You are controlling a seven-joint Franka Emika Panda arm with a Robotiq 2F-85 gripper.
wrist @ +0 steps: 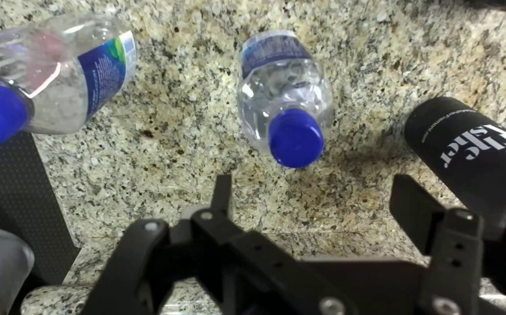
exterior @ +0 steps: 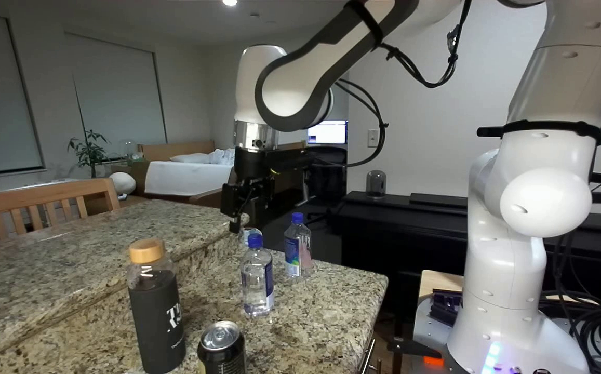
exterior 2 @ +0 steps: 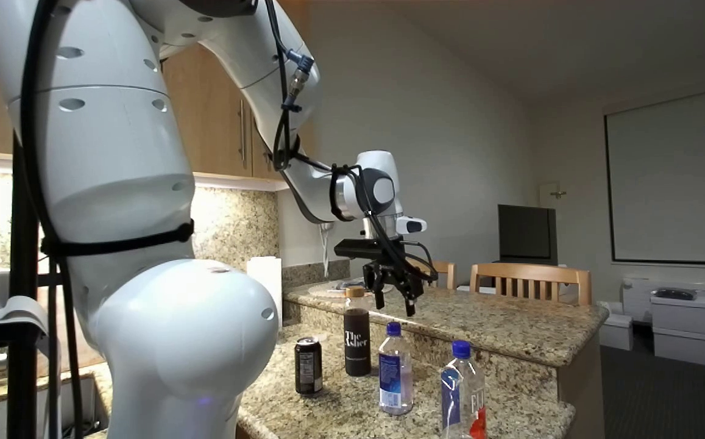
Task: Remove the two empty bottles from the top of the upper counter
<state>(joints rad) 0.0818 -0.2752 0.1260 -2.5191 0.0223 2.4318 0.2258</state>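
In an exterior view, two clear, blue-capped bottles (exterior: 257,283) stood upright and apart on the lower counter (exterior: 326,311), beside the upper counter (exterior: 87,239). In an exterior view, the fingers (exterior 2: 410,305) hung higher than the bottles; a dark flask (exterior 2: 357,341) stood near a black can (exterior 2: 308,366). In the wrist view, the fingers were spread wide.

In an exterior view, the bottom edge cuts off the nearer clear plastic, blue-capped bottle (exterior 2: 463,393), and we cannot read the small print on the black cylindrical metal can (exterior 2: 308,367).
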